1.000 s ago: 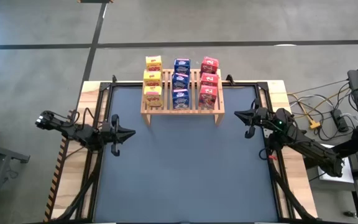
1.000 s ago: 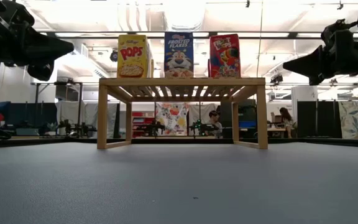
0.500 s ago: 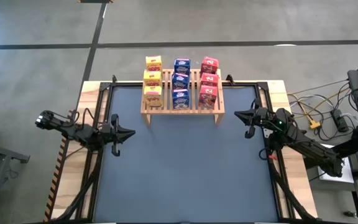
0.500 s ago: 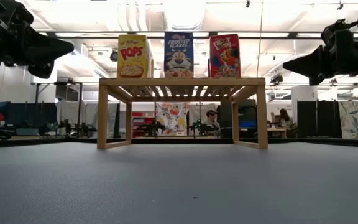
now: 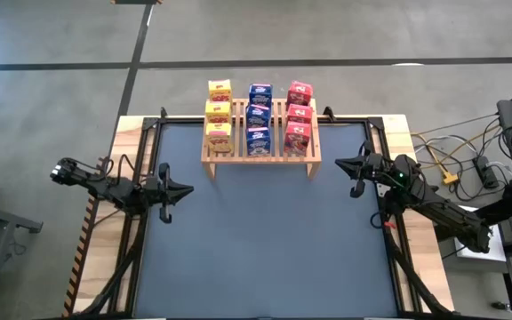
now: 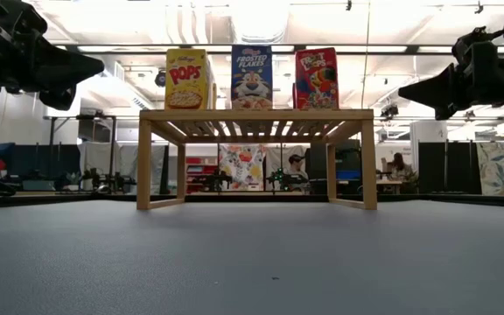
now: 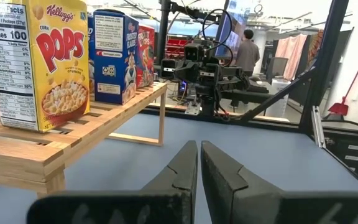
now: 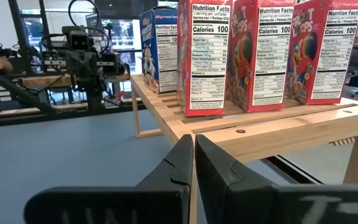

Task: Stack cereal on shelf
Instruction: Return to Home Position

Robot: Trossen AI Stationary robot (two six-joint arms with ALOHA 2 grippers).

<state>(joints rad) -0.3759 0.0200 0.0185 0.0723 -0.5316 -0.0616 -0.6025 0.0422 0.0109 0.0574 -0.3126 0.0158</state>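
Observation:
The shelf (image 5: 260, 156), a light wooden slatted rack, stands on its short legs at the table's far edge. On its top stand several cereal boxes in three rows: yellow (image 5: 218, 115) at left, blue (image 5: 258, 118) in the middle, red (image 5: 298, 116) at right. In the low view the front boxes (image 6: 252, 79) stand upright on the rack (image 6: 256, 115). My left gripper (image 5: 188, 189) is shut and empty near the table's left edge. My right gripper (image 5: 340, 164) is shut and empty near the right edge, beside the rack's right end.
The dark table mat (image 5: 260, 236) lies in front of the rack. A black frame (image 5: 149, 133) runs round the mat. Cables and gear (image 5: 469, 164) lie off the table's right side. People show in the room behind (image 7: 249, 50).

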